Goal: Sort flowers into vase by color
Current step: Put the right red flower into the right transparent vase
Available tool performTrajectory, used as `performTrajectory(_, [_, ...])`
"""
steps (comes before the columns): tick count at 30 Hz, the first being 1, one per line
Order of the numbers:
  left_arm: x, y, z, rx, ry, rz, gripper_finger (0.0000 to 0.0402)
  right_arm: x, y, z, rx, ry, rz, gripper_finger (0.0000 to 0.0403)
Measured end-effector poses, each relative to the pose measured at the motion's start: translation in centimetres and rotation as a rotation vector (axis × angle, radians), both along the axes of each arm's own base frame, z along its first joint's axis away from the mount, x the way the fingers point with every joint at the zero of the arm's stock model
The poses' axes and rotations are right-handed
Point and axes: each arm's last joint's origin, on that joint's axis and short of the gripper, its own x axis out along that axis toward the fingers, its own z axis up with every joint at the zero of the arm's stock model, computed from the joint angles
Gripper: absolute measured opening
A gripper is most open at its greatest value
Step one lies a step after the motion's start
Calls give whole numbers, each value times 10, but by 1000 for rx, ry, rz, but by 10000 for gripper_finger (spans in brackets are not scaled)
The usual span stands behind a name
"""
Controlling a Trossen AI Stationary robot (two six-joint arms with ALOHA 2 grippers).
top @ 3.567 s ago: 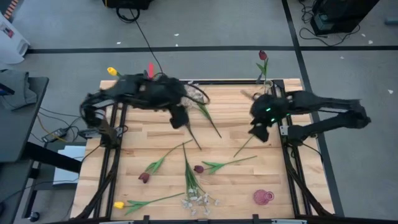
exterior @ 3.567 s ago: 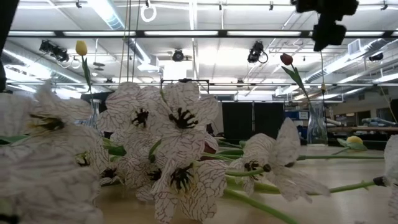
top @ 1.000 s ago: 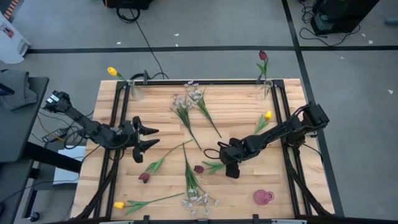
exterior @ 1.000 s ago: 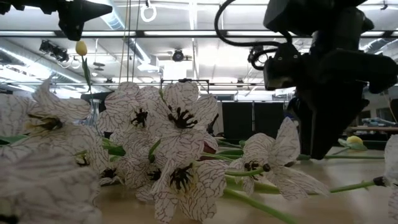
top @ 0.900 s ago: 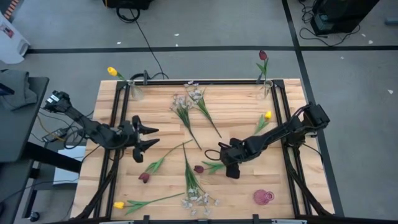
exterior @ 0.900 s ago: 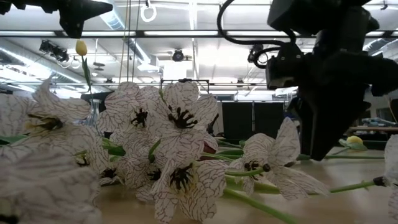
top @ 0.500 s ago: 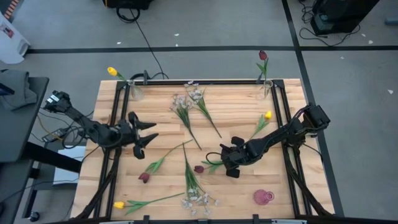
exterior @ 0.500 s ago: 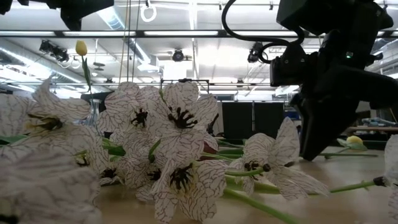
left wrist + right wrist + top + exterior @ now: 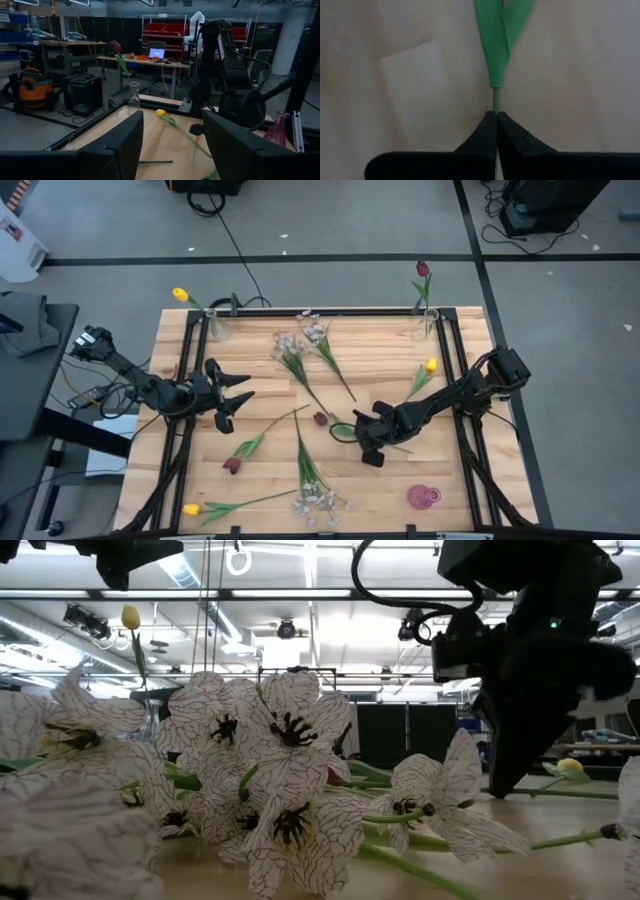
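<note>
The dark red tulip has slid up the table since earlier; its thin green stem is pinched by the right gripper, well apart from the spread-fingered left gripper.

Two dark, near-black jointed arms, built of slim links between bulkier housings. Left arm: a small pale marking at its base end, ending in a claw with two pointed, tapering fingers. Right arm: a blocky wrist housing and black cable looped above it in the low view; its claw has matte black, wedge-shaped fingers.
</note>
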Motion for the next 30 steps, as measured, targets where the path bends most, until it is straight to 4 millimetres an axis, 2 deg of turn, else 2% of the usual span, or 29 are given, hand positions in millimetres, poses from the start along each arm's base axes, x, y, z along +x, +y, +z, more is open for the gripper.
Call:
performTrajectory(7, [0,0,0,0,1,0,211,16,9,29,115,-33,3,5])
performTrajectory(11, [0,0,0,-10,-3,-1,211,23,7,62,139,-152,-84,5])
performTrajectory(16, [0,0,0,-78,-27,-7,211,16,-16,116,87,-390,-314,5])
performTrajectory(20, [0,0,0,-86,-29,-8,211,-9,-40,160,-25,-599,-491,5])
performTrajectory(24, [0,0,0,-82,-27,0,211,-49,-64,197,-213,-746,-642,5])
performTrajectory(30, [-1,2,0,-85,-25,51,211,-120,-93,226,-546,-821,-843,5])
